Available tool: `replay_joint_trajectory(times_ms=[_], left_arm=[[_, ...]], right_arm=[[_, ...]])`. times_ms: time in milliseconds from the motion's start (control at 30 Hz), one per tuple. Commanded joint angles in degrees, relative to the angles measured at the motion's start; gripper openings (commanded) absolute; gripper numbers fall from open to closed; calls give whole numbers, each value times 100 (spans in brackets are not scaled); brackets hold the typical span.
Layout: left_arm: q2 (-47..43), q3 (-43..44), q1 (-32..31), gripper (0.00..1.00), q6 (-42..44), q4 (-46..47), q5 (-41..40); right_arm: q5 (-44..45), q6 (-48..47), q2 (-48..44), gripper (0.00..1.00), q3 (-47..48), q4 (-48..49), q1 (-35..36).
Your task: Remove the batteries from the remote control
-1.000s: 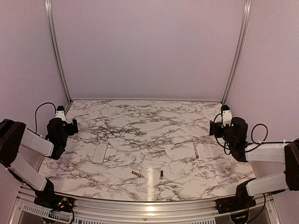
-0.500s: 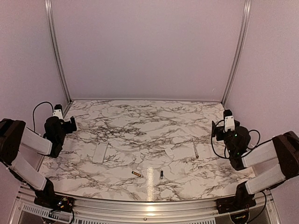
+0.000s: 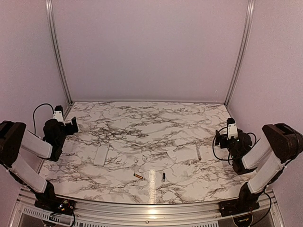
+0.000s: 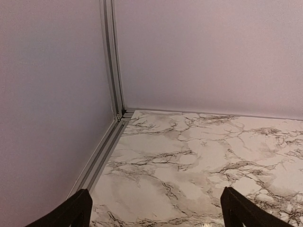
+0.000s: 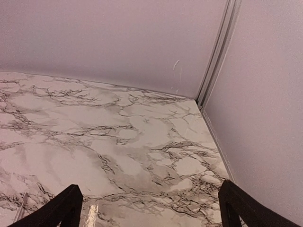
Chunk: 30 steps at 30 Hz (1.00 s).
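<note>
Top external view: a marble-patterned table [image 3: 156, 118] floors a pale-walled enclosure; both arms are folded back at its side edges, well apart from everything lying on it
Left arm [image 3: 33, 144]: raised beside the left edge of the table; its wrist points toward the back left corner
Right arm [image 3: 265, 156]: bent low beside the right edge; its wrist points inward over the marble
Left gripper [image 4: 155, 193]: its two dark fingers are spread wide in the left wrist view; only bare marble shows between them; it holds nothing
Right gripper [image 5: 149, 187]: fingers likewise spread wide in the right wrist view; it holds nothing
Remote control [image 3: 101, 154]: lies flat on the table, left of centre; long axis runs roughly front to back; touched by neither arm
Pale rod [image 3: 198, 152]: lies right of centre, near the right gripper but apart from it
Gold-brown battery [image 3: 138, 176]: out of the remote, on the marble near the front edge, left of a glare streak [image 3: 152, 182]
Dark battery [image 3: 164, 176]: just right of that streak; apart from the gold-brown one
</note>
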Motion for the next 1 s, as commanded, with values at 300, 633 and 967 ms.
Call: replay_joint_trajectory(times_ms=[300, 633, 967], left_arm=[[-11, -99, 298, 99, 141, 273, 1310], [178, -435, 231, 99, -8, 1050, 653], [136, -473, 230, 99, -4, 1039, 600]], right_arm=[[1009, 536, 23, 98, 336, 537, -69], [1000, 528, 23, 98, 331, 544, -68], [992, 528, 29, 98, 340, 531, -68]])
